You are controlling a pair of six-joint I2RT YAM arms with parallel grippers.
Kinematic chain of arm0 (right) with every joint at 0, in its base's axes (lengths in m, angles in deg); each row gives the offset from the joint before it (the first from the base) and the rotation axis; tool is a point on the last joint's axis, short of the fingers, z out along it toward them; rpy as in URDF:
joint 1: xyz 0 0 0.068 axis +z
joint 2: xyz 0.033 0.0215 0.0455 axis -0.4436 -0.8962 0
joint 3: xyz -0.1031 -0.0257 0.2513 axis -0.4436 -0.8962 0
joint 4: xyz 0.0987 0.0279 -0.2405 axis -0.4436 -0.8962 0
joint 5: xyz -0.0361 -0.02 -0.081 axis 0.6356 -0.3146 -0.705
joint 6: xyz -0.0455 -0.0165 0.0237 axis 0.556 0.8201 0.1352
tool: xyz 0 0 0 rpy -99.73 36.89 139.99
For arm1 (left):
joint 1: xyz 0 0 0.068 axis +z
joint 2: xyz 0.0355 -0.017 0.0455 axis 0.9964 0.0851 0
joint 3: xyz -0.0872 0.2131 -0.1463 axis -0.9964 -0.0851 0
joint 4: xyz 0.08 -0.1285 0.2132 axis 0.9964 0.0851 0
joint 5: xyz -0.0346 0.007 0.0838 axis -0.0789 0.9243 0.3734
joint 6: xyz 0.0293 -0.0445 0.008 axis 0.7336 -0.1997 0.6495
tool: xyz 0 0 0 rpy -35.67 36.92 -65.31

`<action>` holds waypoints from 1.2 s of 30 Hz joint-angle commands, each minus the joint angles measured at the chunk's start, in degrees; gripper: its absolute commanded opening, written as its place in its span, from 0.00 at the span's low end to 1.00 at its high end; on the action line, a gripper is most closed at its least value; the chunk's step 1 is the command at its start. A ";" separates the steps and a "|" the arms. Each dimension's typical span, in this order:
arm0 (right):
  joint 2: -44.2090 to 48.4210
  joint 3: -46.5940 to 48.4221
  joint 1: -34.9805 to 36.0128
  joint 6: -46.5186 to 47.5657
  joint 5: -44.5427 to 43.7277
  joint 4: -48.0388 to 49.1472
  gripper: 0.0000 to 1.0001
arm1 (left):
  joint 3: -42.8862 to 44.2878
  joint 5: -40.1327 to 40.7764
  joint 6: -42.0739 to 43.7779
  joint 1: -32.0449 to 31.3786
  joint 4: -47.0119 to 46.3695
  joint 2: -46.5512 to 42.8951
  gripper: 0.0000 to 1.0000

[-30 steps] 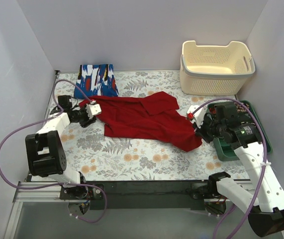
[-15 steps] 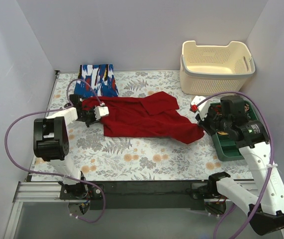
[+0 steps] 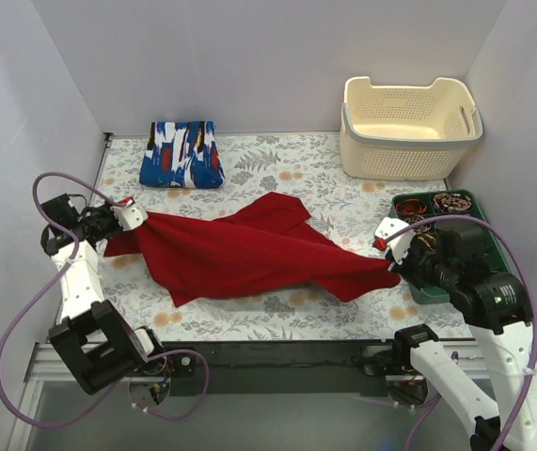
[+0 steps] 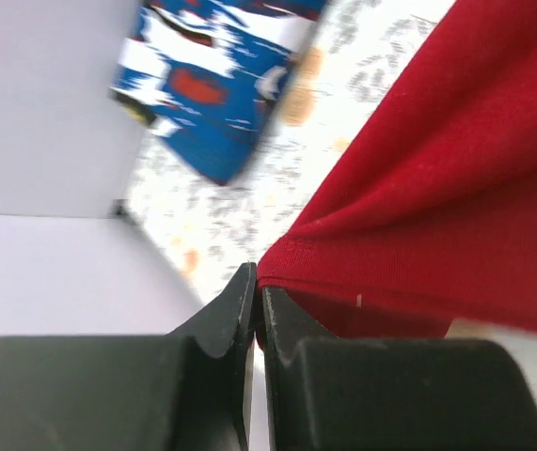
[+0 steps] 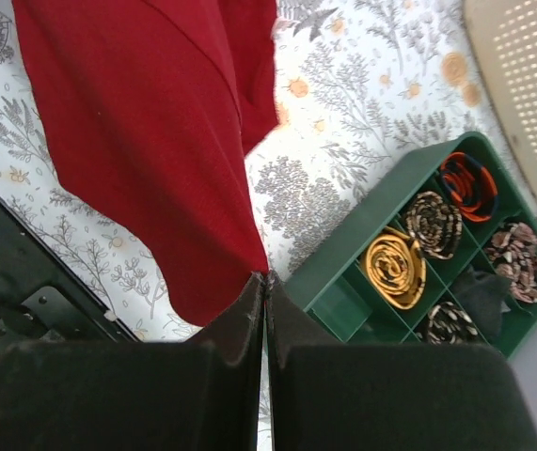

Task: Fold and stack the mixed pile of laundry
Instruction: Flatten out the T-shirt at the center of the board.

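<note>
With left fingers (image 4: 213,331) and right fingers (image 5: 230,329) clamped on the red garment's (image 3: 249,254) ends, you seem to be spreading it; next, lay it flat.

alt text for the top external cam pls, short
Two robot arms hold a deep red garment stretched across a floral-print table, the left pincer and right pincer each shut on an opposite end. A folded blue printed garment lies at the back left; a cream basket and a green tray of coiled items sit at the right.
</note>
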 commanded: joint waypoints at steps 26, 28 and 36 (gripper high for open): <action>-15.15 -2.40 -0.27 -5.01 9.41 12.89 0.01 | -4.77 8.10 -10.30 -15.33 28.34 -0.07 0.49; -15.24 -2.05 -0.18 -5.10 9.06 12.98 0.01 | -8.14 11.18 -11.71 -18.13 27.19 -1.91 0.49; -17.08 -0.73 -0.18 -4.92 8.35 13.16 0.01 | -9.13 20.15 -26.83 -27.29 21.03 4.13 0.48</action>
